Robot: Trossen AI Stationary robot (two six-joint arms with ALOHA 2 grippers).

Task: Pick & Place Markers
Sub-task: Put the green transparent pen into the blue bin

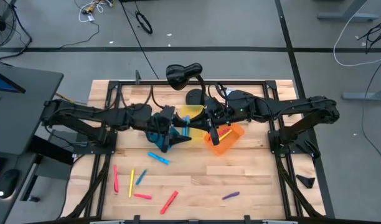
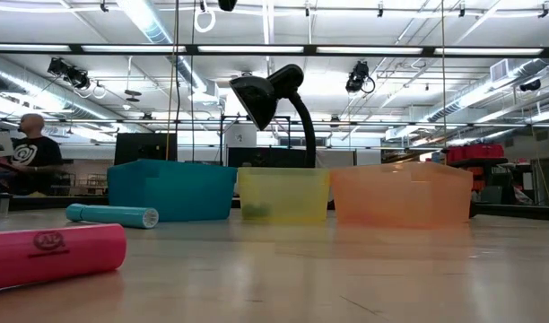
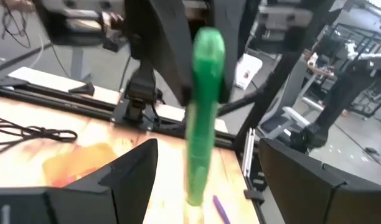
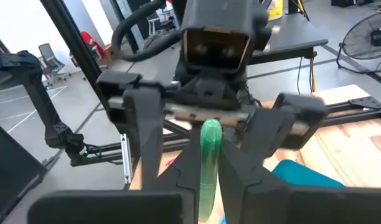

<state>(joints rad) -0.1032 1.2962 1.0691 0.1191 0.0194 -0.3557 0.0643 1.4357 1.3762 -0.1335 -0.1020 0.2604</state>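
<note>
Handing over mid-frame above the bins, your right pincer (image 4: 209, 168) was clenched on the green marker (image 4: 209, 162), while your left pincer (image 3: 206, 180) stood released around it. Next, you needed the left to close before the right let go.

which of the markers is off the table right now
The green marker: it is clamped upright between the right gripper fingers, facing the open left gripper. The others lie flat on the table.
</note>
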